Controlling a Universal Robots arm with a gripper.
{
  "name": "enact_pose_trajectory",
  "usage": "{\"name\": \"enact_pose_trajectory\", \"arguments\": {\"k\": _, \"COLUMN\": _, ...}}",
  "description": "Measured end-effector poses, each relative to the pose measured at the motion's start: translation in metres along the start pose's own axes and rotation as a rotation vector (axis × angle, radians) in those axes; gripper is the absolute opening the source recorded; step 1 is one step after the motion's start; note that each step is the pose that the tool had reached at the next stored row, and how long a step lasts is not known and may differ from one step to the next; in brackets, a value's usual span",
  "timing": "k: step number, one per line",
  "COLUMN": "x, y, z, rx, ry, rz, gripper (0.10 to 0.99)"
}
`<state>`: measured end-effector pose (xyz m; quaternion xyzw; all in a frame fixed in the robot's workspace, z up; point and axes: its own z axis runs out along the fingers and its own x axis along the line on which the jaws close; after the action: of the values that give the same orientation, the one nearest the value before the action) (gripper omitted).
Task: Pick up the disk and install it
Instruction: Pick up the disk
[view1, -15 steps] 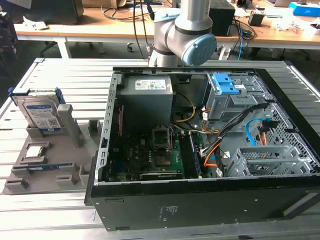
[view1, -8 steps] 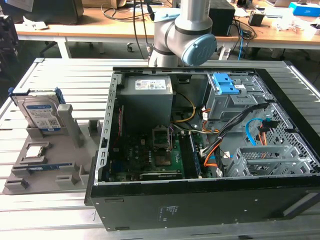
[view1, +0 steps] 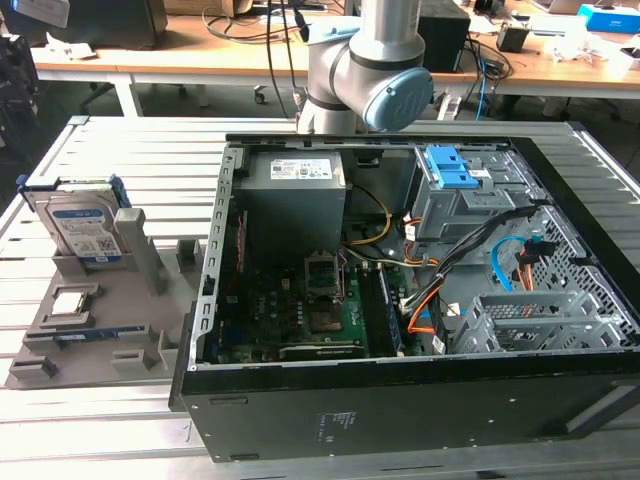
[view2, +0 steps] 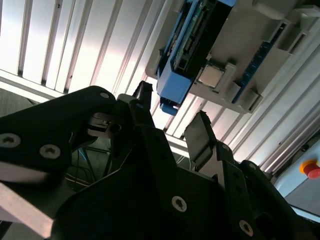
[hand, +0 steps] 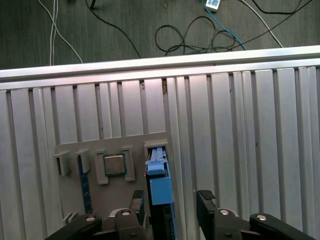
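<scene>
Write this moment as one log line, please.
gripper: open, empty | disk: upright in grey holder, beneath gripper, untouched | computer case: open

A: Where is the disk (view1: 85, 225)?

B: At the exterior view's left, in the upper left part of the frame. It stands on edge in a slot of the grey holder (view1: 100, 310), outside the open computer case (view1: 400, 410) and well apart from it.

A: What does it look like?

B: It is a flat silver rectangle with a white-and-blue label on the broad face turned toward the camera. A blue plastic bracket runs round its edges.

A: And from the arm?

B: The second wrist view shows it (view2: 189, 47) nearly edge-on — a dark, thin side with the blue bracket along it. In the first wrist view its narrow blue edge (hand: 160, 187) shows, seated in the holder's slot.
</scene>
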<state>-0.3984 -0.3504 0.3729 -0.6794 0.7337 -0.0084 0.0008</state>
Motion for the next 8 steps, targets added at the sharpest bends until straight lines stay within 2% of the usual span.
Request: {"name": "enact_pose_trajectory", "arguments": {"k": 8, "x": -0.0001, "y": -0.0003, "z": 0.0045, "rx": 0.000, "ry": 0.0001, "rz": 0.000, "gripper": 0.541}}
